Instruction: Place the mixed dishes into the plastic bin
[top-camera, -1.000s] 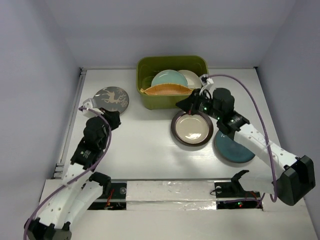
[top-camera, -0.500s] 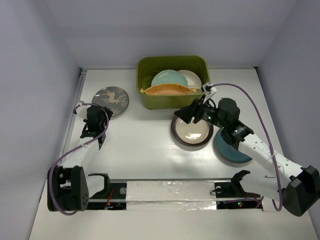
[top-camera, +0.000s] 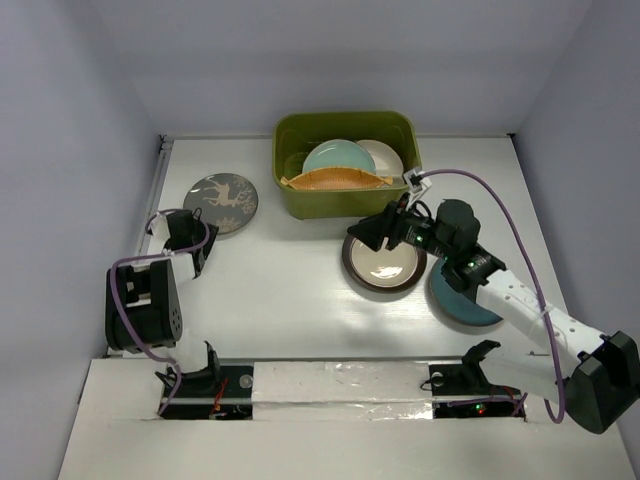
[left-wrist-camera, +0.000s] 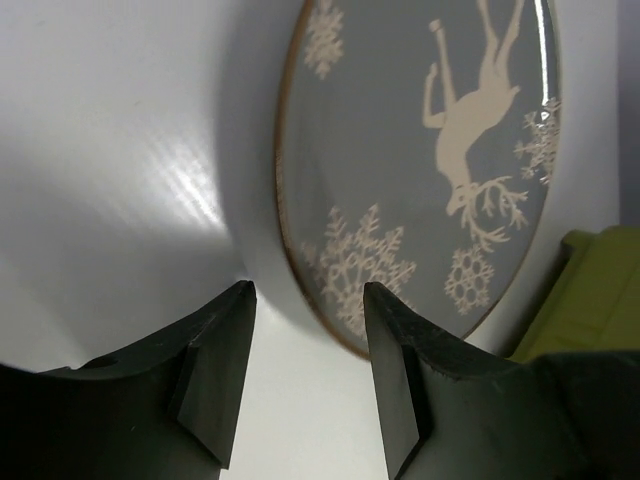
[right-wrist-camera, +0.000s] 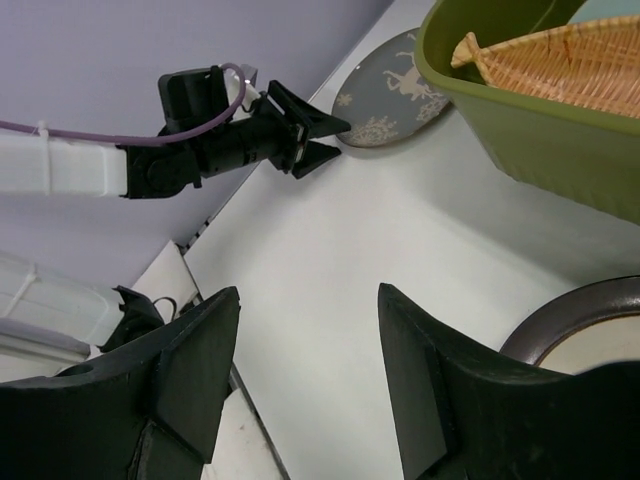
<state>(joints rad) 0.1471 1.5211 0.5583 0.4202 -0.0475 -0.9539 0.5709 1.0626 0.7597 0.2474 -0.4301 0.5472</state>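
Partly, an arm (top-camera: 512, 297) hides the teal plate (top-camera: 455, 306); left end effector (left-wrist-camera: 305, 300) and right end effector (right-wrist-camera: 310, 300) gape empty.

Left claw (left-wrist-camera: 307, 300), parted, sits just beside the grey deer plate (left-wrist-camera: 420, 170); green bin (left-wrist-camera: 592, 290) beyond.

The grey deer plate (left-wrist-camera: 420, 170), upper right of the left wrist view, is gleaming with glossy glaze; the white bench (left-wrist-camera: 120, 150) is reflecting light smoothly. The fingers (left-wrist-camera: 215, 370) are looking matt black plastic. The orange leaf-shaped dish (right-wrist-camera: 560, 60) is showing ribbed texture inside the smooth plastic bin (right-wrist-camera: 540, 140).
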